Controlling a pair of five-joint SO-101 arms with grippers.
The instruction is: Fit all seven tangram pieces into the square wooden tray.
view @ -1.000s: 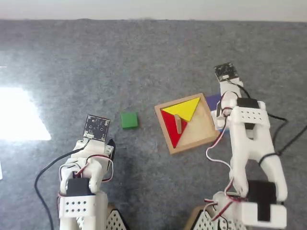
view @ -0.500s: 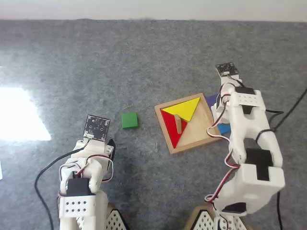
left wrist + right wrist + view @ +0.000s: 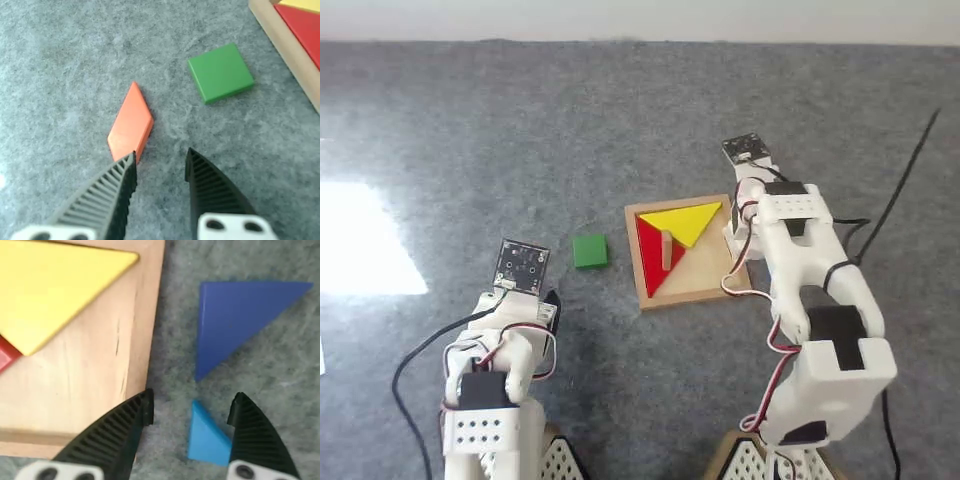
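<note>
My R gripper (image 3: 192, 401) is down and open around the light blue triangle (image 3: 206, 437), just right of the tray (image 3: 685, 297). L gripper (image 3: 160, 157) is hovering open by the orange piece (image 3: 131, 122).

No legible text, labels or numbers. Tangram pieces (image 3: 589, 250) and tray (image 3: 702, 274) are plain, unmarked. Circuit boards (image 3: 522, 266) on both wrists carry specks too small to read.

Grey felt covers the tabletop (image 3: 470, 120), fuzzy and matt; the tray (image 3: 142, 315) is smooth, pale wood; ribbed black plastic fingers (image 3: 120, 187).
</note>
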